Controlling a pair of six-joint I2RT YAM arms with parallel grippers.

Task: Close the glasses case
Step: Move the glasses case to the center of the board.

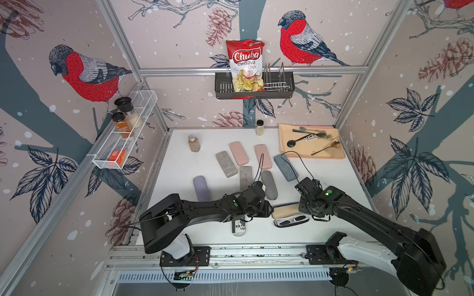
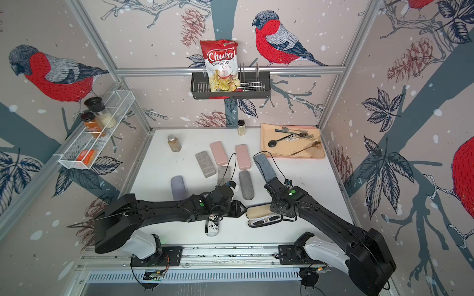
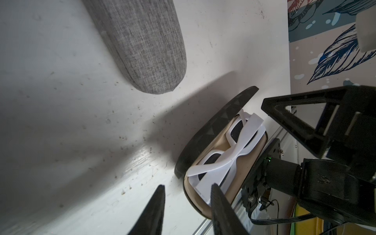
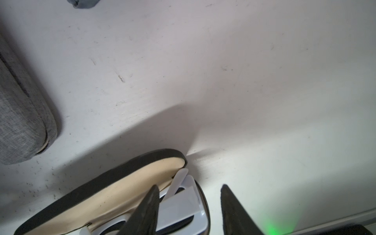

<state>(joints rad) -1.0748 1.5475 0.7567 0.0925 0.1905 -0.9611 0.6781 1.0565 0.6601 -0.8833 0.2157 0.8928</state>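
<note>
glasses case [image 1: 283,212] between left gripper [image 3: 187,185] and right gripper [image 4: 189,185] | sunglasses [image 1: 293,220] in it | closed case [image 1: 269,184] behind

The left arm [image 1: 202,208] extended from its mount at the near left toward the right, its forearm low and almost level. The right arm [image 1: 372,217] extended from the near right mount, slanting toward the left and far side. The two wrists faced each other near the middle of the near side. The left gripper [image 3: 186,186] pointed right, its fingers [image 3: 156,207] parted with a clear gap. The right gripper [image 4: 190,185] pointed down and left, its fingers [image 4: 232,205] also standing apart.
</note>
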